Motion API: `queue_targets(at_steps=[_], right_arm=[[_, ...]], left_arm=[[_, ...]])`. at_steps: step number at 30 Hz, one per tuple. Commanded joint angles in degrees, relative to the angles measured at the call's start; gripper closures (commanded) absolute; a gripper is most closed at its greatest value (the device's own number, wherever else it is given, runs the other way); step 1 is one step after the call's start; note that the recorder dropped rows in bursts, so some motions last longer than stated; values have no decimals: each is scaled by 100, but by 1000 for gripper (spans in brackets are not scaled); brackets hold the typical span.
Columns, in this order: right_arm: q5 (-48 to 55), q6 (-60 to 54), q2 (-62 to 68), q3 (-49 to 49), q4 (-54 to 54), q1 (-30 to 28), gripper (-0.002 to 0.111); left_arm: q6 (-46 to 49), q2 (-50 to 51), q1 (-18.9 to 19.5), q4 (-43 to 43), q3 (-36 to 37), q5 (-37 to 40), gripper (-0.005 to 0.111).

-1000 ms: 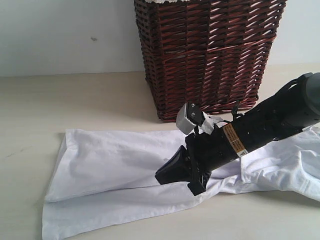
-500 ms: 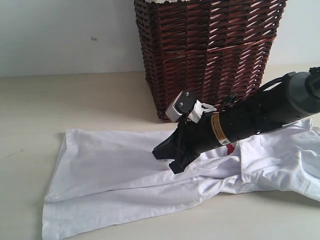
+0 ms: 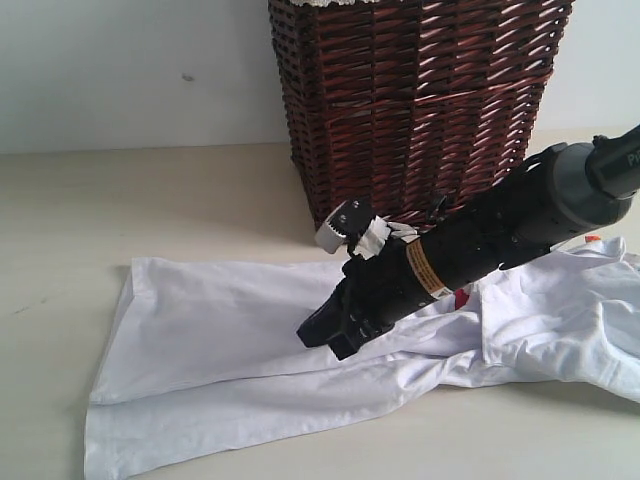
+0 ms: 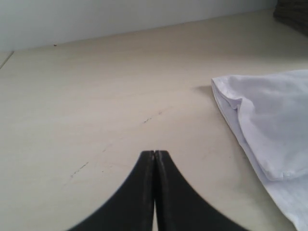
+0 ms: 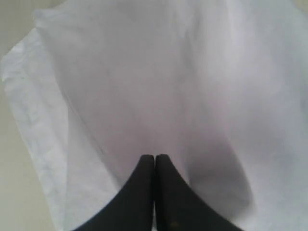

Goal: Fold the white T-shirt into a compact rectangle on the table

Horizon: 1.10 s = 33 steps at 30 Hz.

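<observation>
The white T-shirt [image 3: 200, 340] lies across the table [image 3: 120, 210], folded lengthwise on the left and bunched on the right, with a bit of red print [image 3: 460, 298] showing under the arm. My right gripper [image 3: 318, 338] hovers low over the shirt's middle, jaws shut and empty; in its wrist view the tips [image 5: 154, 157] point at smooth white cloth [image 5: 144, 86]. My left gripper [image 4: 154, 153] is shut with nothing in it, over bare table [image 4: 96, 96], apart from the shirt's folded corner [image 4: 274, 120]. The exterior view does not show the left arm.
A tall dark brown wicker basket [image 3: 410, 110] stands behind the shirt, close to the right arm's elbow side. A pale wall rises behind the table. Bare tabletop stretches left of the shirt and in front of it.
The right arm has swung left and flattened, carrying its shut gripper leftward across the shirt. The shirt has barely shifted.
</observation>
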Motion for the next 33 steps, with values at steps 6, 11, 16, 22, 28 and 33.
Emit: queue_targets(at_steps=[6, 11, 16, 22, 28, 33], right_arm=[[-488, 917, 16, -31, -12, 4, 107], [-339, 980, -238, 209, -12, 25, 107], [1236, 751, -1501, 410, -12, 34, 107], [4534, -64, -3588, 399, 1474, 34, 107], [6970, 273, -5307, 456, 3876, 34, 107], [4902, -3177, -6436, 1864, 5079, 34, 107]], left_arm=[[10, -27, 7, -45, -5, -22, 107], [10, -27, 7, -45, -5, -22, 107], [10, -27, 7, -45, -5, -22, 107], [10, -27, 7, -45, -5, -22, 107], [10, -27, 7, -45, -5, -22, 107], [10, -27, 7, -45, -5, -22, 107]])
